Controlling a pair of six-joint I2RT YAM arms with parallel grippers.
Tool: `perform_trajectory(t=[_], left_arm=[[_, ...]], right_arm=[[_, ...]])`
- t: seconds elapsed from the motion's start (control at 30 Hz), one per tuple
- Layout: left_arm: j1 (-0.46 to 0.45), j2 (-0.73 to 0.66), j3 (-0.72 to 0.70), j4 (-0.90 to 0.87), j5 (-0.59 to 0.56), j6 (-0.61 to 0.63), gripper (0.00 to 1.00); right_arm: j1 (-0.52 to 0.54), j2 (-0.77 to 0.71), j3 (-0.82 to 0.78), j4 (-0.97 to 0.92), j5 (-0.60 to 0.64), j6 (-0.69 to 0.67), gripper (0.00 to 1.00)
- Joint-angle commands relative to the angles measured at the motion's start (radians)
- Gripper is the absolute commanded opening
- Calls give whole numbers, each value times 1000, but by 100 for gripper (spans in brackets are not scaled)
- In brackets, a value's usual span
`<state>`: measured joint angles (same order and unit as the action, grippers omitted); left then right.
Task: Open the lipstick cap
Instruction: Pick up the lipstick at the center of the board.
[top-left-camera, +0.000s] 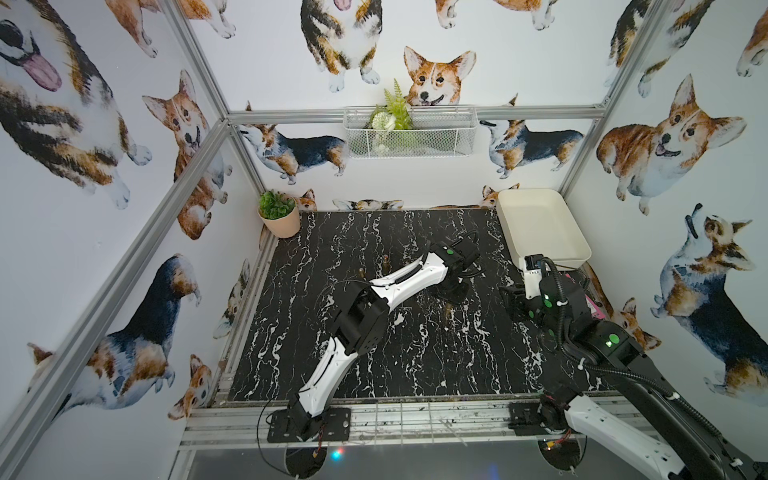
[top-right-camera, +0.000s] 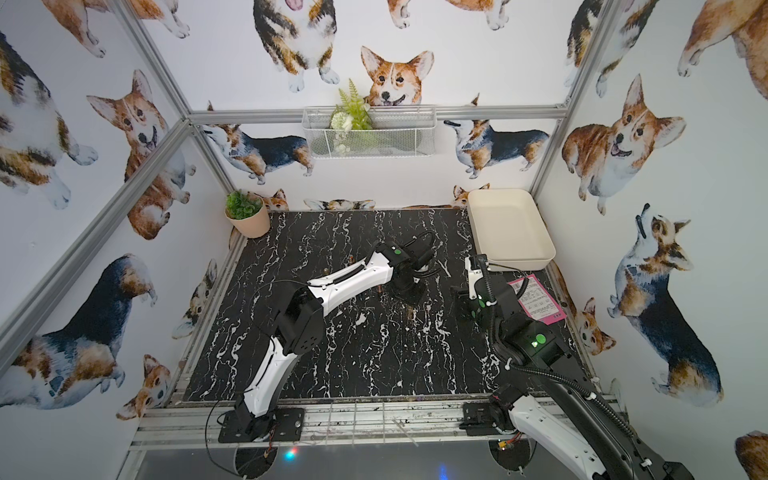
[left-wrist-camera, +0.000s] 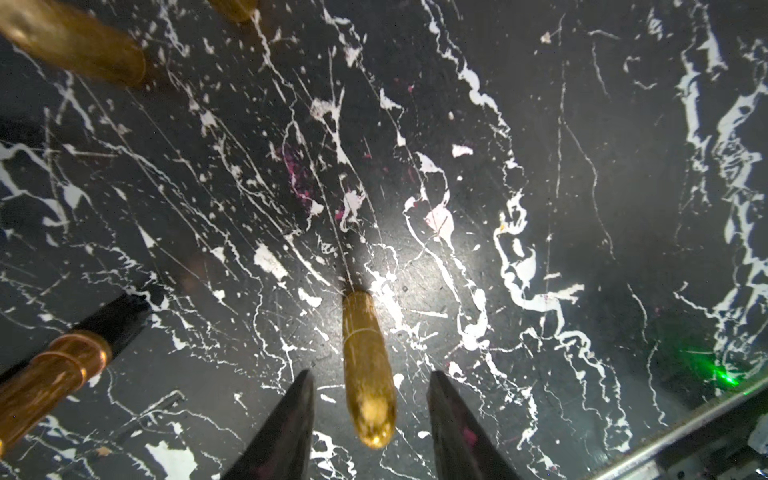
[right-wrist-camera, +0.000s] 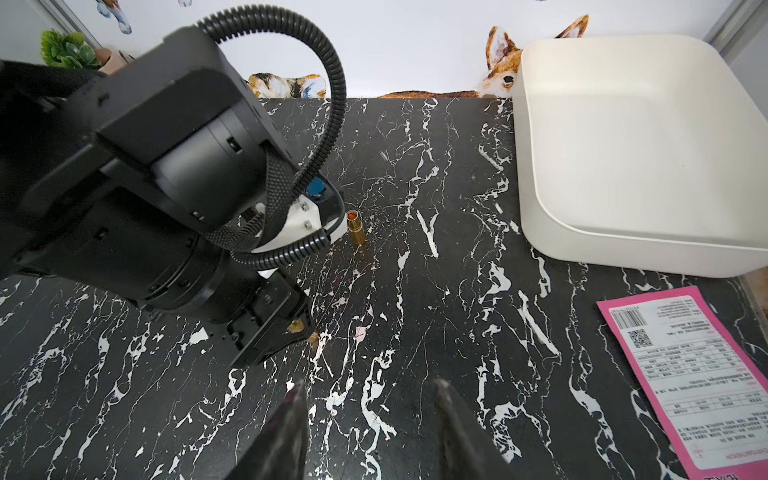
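Judging from the left wrist view, the opening has not begun: the gold lipstick (left-wrist-camera: 368, 365) stands upright on the black marbled bench (left-wrist-camera: 582, 166) in one closed piece, and the thin seam ringing its body shows no gap. The left gripper (left-wrist-camera: 371, 376) hangs over it with its jaws spread, one at either side. Bare bench shows between each jaw and the tube, so nothing is pinched. What is left, I judge, is everything: close on the tube, steady it, and pull the cap away.

In both top views the lipstick (top-left-camera: 448, 309) sits just toward 3 o'clock of the bench's middle, directly below the left wrist. The right gripper (right-wrist-camera: 368, 386) waits further out at 3 o'clock from it, well apart, its jaws spread and empty. An uncapped tube (right-wrist-camera: 355, 226) stands beyond the lipstick, somewhere between 10 and 12 o'clock.
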<state>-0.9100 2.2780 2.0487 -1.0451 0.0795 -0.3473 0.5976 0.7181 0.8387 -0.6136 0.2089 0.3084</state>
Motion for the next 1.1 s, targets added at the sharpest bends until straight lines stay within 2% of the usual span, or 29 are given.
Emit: perform_trajectory(t=[0.0, 0.7, 0.93, 1.07], left_arm=[[3, 18, 18, -50, -19, 1, 45], [4, 40, 22, -50, -34, 13, 31], [5, 50, 31, -64, -35, 21, 24], [5, 52, 34, -71, -35, 22, 16]], right_arm=[[0, -2, -2, 16, 9, -2, 51], [0, -8, -7, 22, 9, -6, 51], [1, -8, -9, 23, 9, -6, 51], [-1, -8, -8, 25, 8, -7, 51]])
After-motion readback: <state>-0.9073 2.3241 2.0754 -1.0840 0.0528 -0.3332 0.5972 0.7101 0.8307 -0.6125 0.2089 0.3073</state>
